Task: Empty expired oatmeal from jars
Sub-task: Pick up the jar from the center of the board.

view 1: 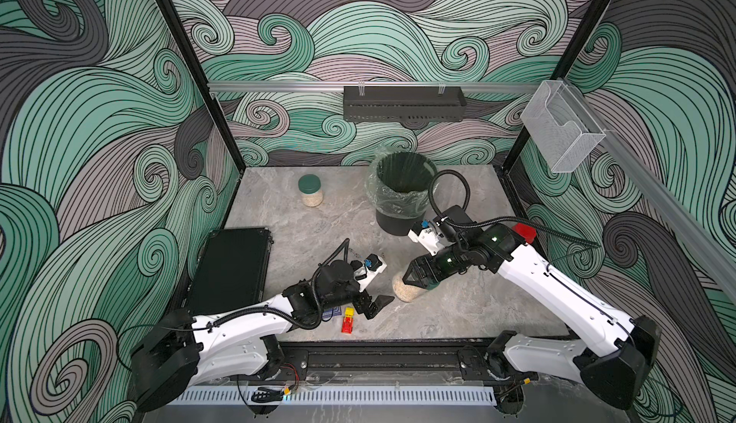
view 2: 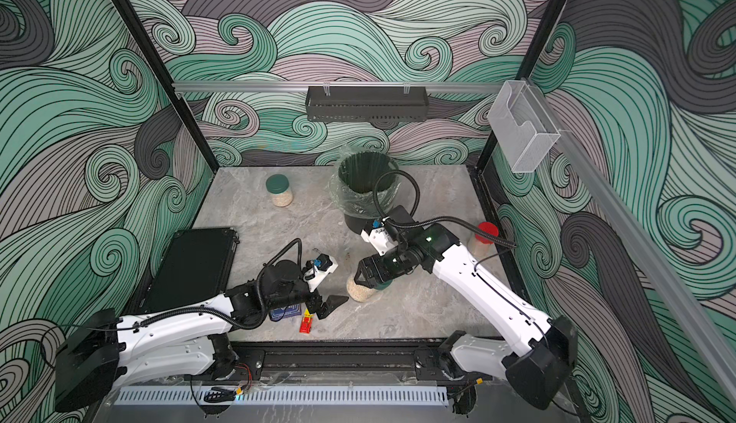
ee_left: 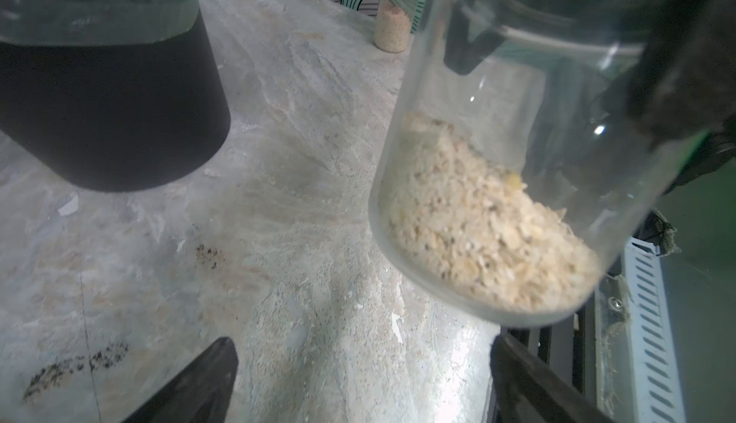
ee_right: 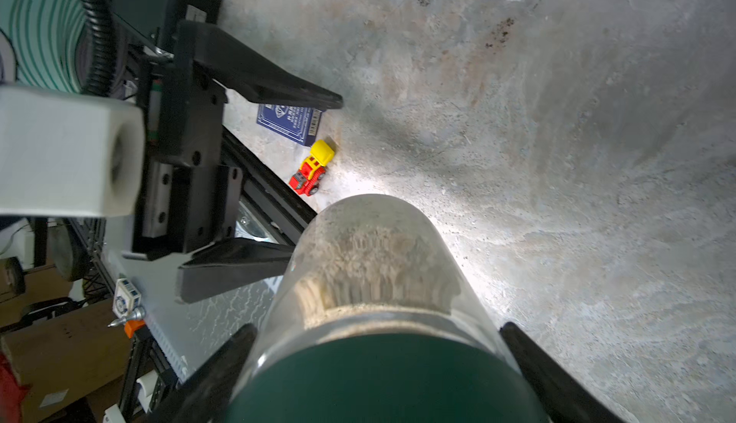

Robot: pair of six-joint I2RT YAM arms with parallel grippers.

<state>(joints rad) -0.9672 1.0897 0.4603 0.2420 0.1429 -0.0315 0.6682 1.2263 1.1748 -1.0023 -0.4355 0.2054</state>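
**Item: near jar** [view 1: 404, 289], clear, green lid [ee_right: 378, 381] still screwed on. It sits at lower centre of the frame in both top views, tilted with the lid end higher. Its base is clear of the worktop [view 1: 478, 301].

**Contents:** oatmeal [ee_left: 486, 234], pale loose flakes slumped into the lower end, filling roughly the bottom part of the glass.

**Holder:** right claw [ee_right: 376, 331], clamped on the near jar where the lid meets the glass, one finger on each side.

**Adjacent:** left claw [view 1: 376, 307], spread wide and empty, just beside the jar's base and facing it, apart from the glass.

**Other stock:**
- Far jar [view 1: 310, 191], green lid, upright at upper left of the worktop, with oatmeal inside.
- Red-lidded jar [view 2: 484, 238], upright at the right edge behind the right arm, also filled.

**Receptacle:** black bin [view 1: 390, 224] with a clear liner, upper centre, near the far jar.

**Sundries:** toy truck [view 1: 347, 320], blue box [ee_right: 294, 122], black case [view 1: 231, 265], all left of the near jar.

**Step, as judged:** opening the first jar. No jar looks emptied yet.

**Next move calls for:** the left claw to close on the glass body and hold it firm while the right claw turns the lid off. After that the open jar would be tipped over the bin.
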